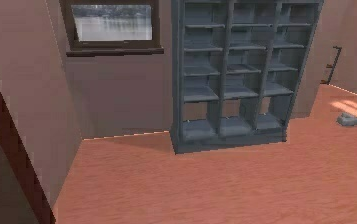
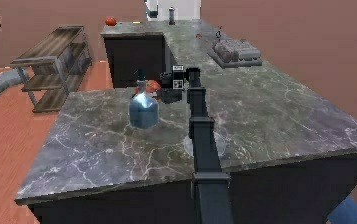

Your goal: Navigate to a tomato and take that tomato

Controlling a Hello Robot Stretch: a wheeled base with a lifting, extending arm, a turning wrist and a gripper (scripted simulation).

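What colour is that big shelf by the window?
The shelf is blue-grey, best seen in the forward view.

No readable text, labels or numbers appear anywhere.

The dark square bar of the arm [image 2: 202, 135] stood stretched straight out from the robot's side, two small white marked squares [image 2: 185, 73] at its far end, the dark two-fingered gripper [image 2: 158, 84] beside them, its load impossible to tell.
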